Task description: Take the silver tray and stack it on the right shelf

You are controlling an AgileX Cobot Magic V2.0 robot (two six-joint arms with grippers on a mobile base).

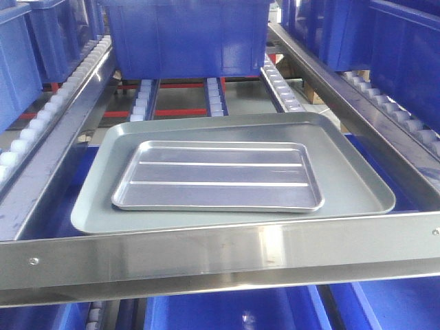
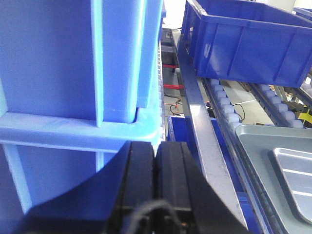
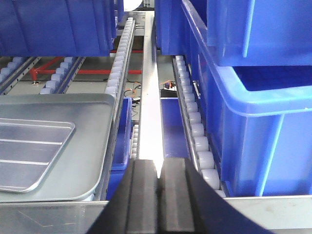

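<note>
From the front-facing view we see both trays whole: the silver tray [image 1: 217,176], with its two long ribs, lies flat inside the larger dull grey tray [image 1: 234,172], which rests on the roller rails [image 1: 214,96] of the middle lane [image 1: 220,258] just behind the broad shiny front bar. Neither gripper shows in this view, and a dark-blue crate [image 1: 185,34] sits further up the rails, cut off at the top.

The left wrist view gives us what the front view lacks: the left gripper [image 2: 156,165], its two black fingers pressed together with nothing between them, close under the corner of a blue crate [image 2: 78,63] that fills most of the picture. Here only a corner of the silver tray [image 2: 295,175] appears at the right edge, inside the grey tray [image 2: 258,146], with one more blue crate [image 2: 243,39] behind.

The right wrist view shows the right gripper [image 3: 158,195], fingers likewise closed and empty, over a bright steel rail [image 3: 148,97]. The silver tray [image 3: 29,151] is cut off at the left, and two stacked blue crates [image 3: 253,97] stand on the right.

We count two trays, two grippers and one tray resting inside the other; the number of crates across the views we cannot settle, since most are cut off
</note>
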